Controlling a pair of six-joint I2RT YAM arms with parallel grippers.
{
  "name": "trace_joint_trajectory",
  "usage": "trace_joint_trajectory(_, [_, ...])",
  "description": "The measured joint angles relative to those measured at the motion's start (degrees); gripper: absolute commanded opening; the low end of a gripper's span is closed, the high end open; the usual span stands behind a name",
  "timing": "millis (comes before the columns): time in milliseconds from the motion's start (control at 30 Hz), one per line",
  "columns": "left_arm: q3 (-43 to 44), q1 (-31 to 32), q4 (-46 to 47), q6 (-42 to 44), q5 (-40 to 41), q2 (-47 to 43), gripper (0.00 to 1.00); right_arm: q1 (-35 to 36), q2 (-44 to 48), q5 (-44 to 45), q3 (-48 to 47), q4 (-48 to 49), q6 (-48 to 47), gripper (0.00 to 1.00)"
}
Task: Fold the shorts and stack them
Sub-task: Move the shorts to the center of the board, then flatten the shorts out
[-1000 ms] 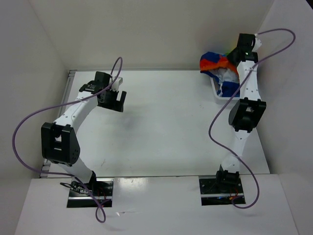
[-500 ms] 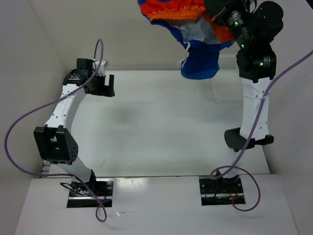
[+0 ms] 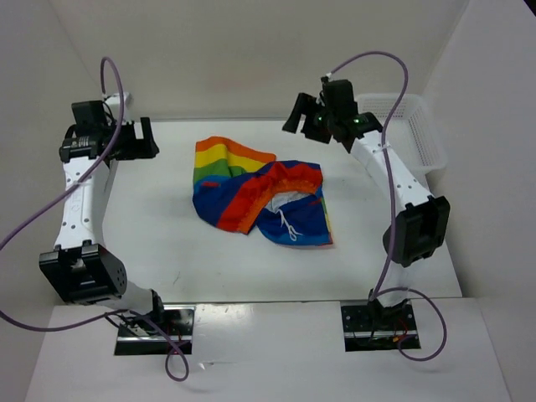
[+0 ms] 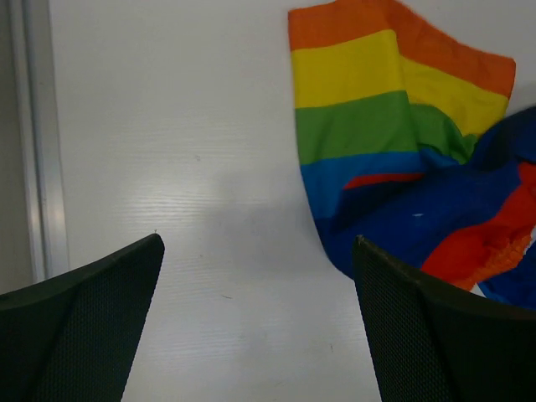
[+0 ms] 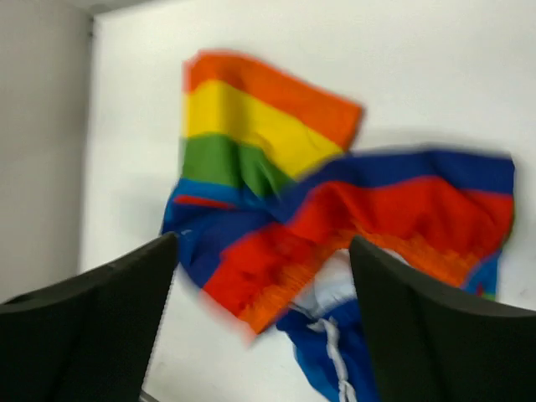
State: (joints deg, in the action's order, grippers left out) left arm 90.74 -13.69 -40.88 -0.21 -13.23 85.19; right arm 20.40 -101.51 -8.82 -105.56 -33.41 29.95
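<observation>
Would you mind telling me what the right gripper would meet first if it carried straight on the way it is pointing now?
The right gripper would most likely meet the shorts first: its wrist view centres on their crumpled red-orange part, lying on the table. Depth is unclear.

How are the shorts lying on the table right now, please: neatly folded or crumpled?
Crumpled, not folded: the shorts lie loose on the table, one striped leg flat, the rest bunched over itself with the white drawstring showing.
</observation>
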Motion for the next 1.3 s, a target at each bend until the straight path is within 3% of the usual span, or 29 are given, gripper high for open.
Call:
trace_joint_trajectory(100, [-5.6,0.2,1.7,0.0,-2.2,-1.5,0.99,0.0,3.1,1.3,8.2,-0.9,0.3,0.65])
trace_joint_trajectory(200, [-11.4,0.0,3.7,0.0,-4.7,-2.6,0.99,1.1,10.2,2.0,16.3,-0.3,1.7,0.58])
trace_joint_trajectory(267, [-14.2,0.0,5.1,0.0,-6.6,-2.5,0.99,4.2,15.6,2.3,21.8,0.4,3.0,0.58])
trace_joint_trajectory(400, [-17.6,0.5,7.7,0.0,-9.5,-0.2,0.99,13.3,20.6,1.2,30.7,3.3,5.8,0.72])
trace_joint_trajectory(633, [-26.8,3.5,13.7,-0.1,-13.6,8.0,0.96,21.7,10.5,-3.8,35.5,4.5,5.7,0.68])
trace_joint_trajectory(867, [-25.7,8.0,17.7,-0.1,-15.2,17.5,0.89,25.7,1.6,-7.4,35.6,8.7,5.6,0.65])
trace_joint_trajectory(967, [-25.0,9.6,20.0,-0.2,-15.8,20.2,0.85,25.7,-0.8,-8.0,35.6,11.6,6.5,0.76])
trace_joint_trajectory(1033, [-24.7,9.9,21.3,-0.2,-16.6,21.1,0.76,25.7,-3.2,-8.2,35.4,13.0,6.9,0.78])
trace_joint_trajectory(1100, [-24.4,9.9,22.5,-0.2,-17.3,21.8,0.64,25.7,-5.9,-8.1,34.8,13.7,7.5,0.72])
trace_joint_trajectory(1133, [-24.2,9.9,22.9,-0.2,-17.6,22.4,0.47,25.7,-7.0,-7.9,34.6,14.0,8.0,0.67])
trace_joint_trajectory(1200, [-23.6,9.9,23.5,-0.4,-18.3,23.6,0.30,25.7,-8.6,-7.2,34.5,14.2,9.0,0.63])
trace_joint_trajectory(1233, [-23.4,9.9,23.7,-0.4,-18.5,24.1,0.17,25.7,-9.2,-6.7,34.3,14.3,9.6,0.61])
trace_joint_trajectory(1300, [-23.0,9.9,23.8,-0.4,-18.9,24.6,0.09,25.7,-10.1,-5.6,33.7,14.7,10.9,0.61])
